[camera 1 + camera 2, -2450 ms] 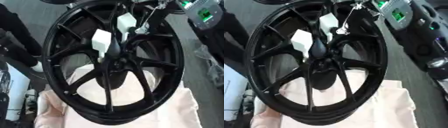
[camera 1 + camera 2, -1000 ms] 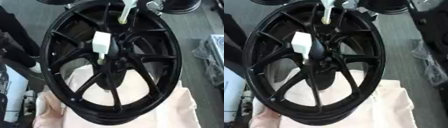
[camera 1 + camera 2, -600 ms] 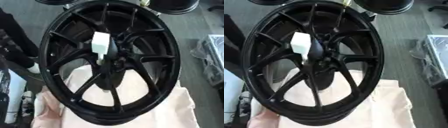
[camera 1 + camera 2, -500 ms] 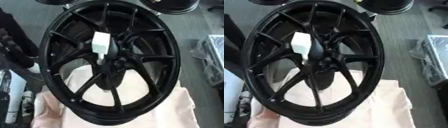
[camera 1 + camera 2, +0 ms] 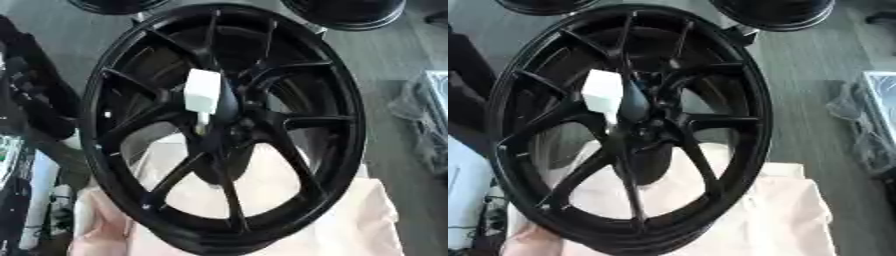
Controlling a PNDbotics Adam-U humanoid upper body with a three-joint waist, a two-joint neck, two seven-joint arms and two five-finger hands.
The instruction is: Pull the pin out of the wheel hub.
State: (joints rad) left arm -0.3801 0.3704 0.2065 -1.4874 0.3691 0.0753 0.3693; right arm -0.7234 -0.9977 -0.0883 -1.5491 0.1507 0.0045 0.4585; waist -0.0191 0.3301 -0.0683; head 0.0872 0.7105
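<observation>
A large black multi-spoke wheel [image 5: 289, 150] stands tilted on a pale pink cloth [image 5: 359, 220] and fills most of both views. At its hub [image 5: 645, 127] a white block-shaped pin head [image 5: 202, 96] sticks out towards me. A thin pale stem [image 5: 202, 120] runs from the block down into the hub. My left hand shows at the left edge of the left eye view; my right hand shows in neither view.
Two more black wheels [image 5: 346, 12] [image 5: 114, 5] lie on the grey floor behind the rim. Dark clutter [image 5: 31, 100] and pale equipment [image 5: 39, 195] crowd the left side. A clear-wrapped bin [image 5: 877, 120] sits at the right edge.
A white piece on a thin rod, seen near the rim's top, has moved up and out of view. The white block at the hub has stayed put.
</observation>
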